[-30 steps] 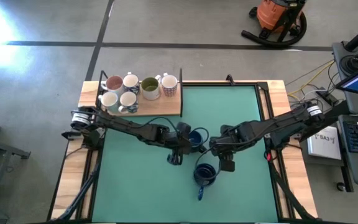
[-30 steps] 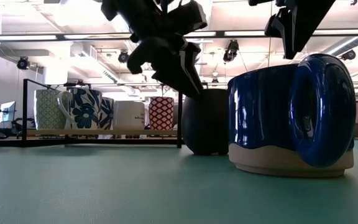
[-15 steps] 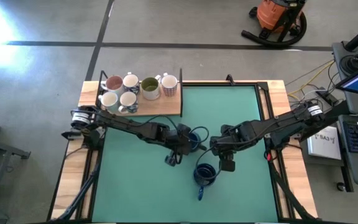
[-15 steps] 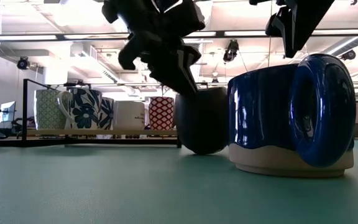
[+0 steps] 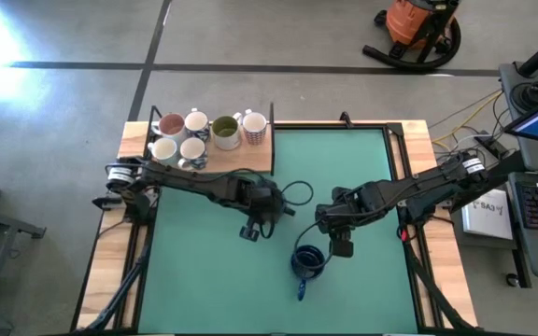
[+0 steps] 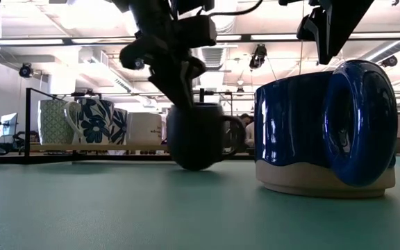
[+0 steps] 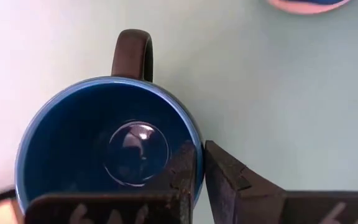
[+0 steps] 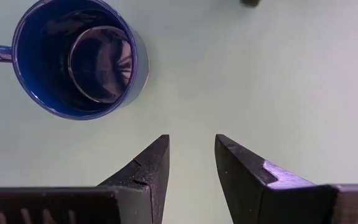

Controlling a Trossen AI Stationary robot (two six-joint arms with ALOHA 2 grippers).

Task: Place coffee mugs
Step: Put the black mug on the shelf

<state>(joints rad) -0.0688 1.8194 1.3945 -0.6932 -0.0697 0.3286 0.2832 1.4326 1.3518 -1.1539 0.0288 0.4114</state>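
Left gripper [image 7: 199,168] clamped on the rim of a dark mug with blue inside [image 7: 107,146]: one finger inside the wall, one outside, jaws drawn nearly together on the rim. Handle of that mug on the side away from the gripper, pointing off across the green mat [image 5: 213,280]. Low view: same dark mug [image 6: 194,135] hanging under the left gripper [image 6: 179,87], tilted, its rounded base at or just above the mat; contact not certain.

Left arm [image 5: 185,187] stretched from the table's left edge toward the mat's middle, wrist turned down over the mug, a loop of cable beside the wrist.

Right gripper [image 8: 191,162] parted, holding nothing, bare mat between the fingers. Glossy blue mug [image 8: 79,59] upright on the mat just ahead of and to one side of those fingers, apart from them, handle pointing away. High view: right gripper [image 5: 341,245] just above and beside that blue mug [image 5: 308,259], which sits nearer the table's front edge. Right arm reaching in from the table's right edge, wrist bent downward.

Six mugs [image 5: 208,135] grouped on the wooden tray [image 5: 250,161] at the far left corner, well apart from both grippers: white or cream ones, one pinkish inside, one olive-green. Low view: patterned sides visible behind a black frame [image 6: 26,125].
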